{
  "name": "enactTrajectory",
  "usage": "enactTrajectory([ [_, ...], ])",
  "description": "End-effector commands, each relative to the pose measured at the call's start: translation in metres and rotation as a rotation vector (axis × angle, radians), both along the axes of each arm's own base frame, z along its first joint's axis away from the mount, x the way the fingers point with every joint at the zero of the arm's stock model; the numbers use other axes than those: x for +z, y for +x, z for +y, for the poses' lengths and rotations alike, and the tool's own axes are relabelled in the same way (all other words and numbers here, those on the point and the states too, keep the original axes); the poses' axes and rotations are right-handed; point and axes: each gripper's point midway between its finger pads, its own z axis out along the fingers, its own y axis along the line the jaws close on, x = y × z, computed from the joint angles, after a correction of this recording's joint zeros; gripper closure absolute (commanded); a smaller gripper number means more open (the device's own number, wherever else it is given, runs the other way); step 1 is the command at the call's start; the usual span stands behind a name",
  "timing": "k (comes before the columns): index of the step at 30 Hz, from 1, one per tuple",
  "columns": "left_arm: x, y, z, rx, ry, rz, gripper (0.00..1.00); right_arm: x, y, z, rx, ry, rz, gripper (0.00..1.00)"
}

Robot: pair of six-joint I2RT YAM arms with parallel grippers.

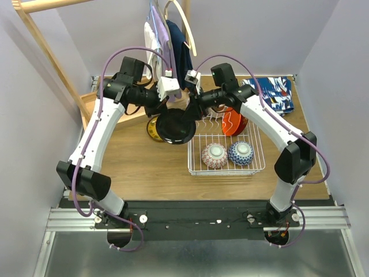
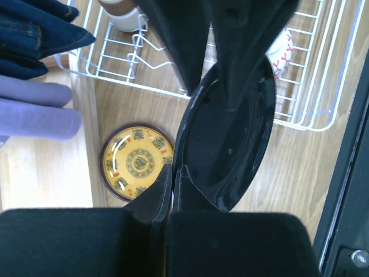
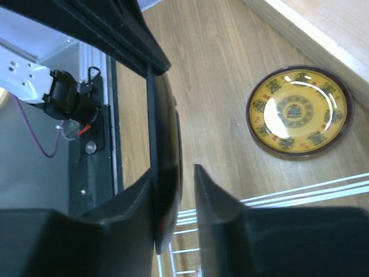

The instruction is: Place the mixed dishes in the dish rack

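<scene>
A black plate (image 1: 176, 128) hangs on edge above the table between both arms. My left gripper (image 1: 165, 111) is shut on its rim (image 2: 230, 156), the fingers pinched together at the near edge. My right gripper (image 1: 194, 109) straddles the opposite rim (image 3: 167, 133): one finger lies against the plate, the other stands a small gap away. A yellow-patterned plate (image 1: 153, 130) lies flat on the wood below. The white wire dish rack (image 1: 225, 172) holds a pink bowl (image 1: 214, 154), a blue bowl (image 1: 240, 152) and an orange-red plate (image 1: 233, 122) upright at the back.
A blue-red patterned cloth (image 1: 277, 92) lies at the far right corner. Clothes (image 1: 167, 40) hang from a wooden frame (image 1: 46, 46) behind the arms. A pale cup (image 2: 124, 14) sits in the rack's corner in the left wrist view.
</scene>
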Motion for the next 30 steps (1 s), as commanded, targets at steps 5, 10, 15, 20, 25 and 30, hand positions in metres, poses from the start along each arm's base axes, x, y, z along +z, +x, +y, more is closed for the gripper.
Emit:
enactTrajectory([
  [5,0.003,0.033,0.01,0.243,-0.008,-0.058,0.59,0.001,0.019,-0.014,-0.203,-0.065,-0.009,0.99],
  [10,0.051,0.057,0.051,0.535,-0.047,-0.346,0.25,-0.007,0.044,-0.061,-0.532,-0.209,-0.09,1.0],
  [15,0.034,0.04,0.063,0.551,-0.069,-0.444,0.16,-0.006,0.072,-0.134,-0.98,-0.361,-0.168,1.0],
  [20,0.004,0.023,0.055,0.526,-0.082,-0.329,0.16,-0.008,0.092,-0.202,-1.367,-0.54,-0.261,1.0],
  [25,-0.001,0.016,0.05,0.518,-0.114,-0.295,0.16,-0.016,0.092,-0.232,-1.525,-0.643,-0.301,1.0],
  [30,-0.009,0.013,0.055,0.528,-0.089,-0.296,0.16,-0.036,0.09,-0.232,-1.526,-0.684,-0.26,0.99],
])
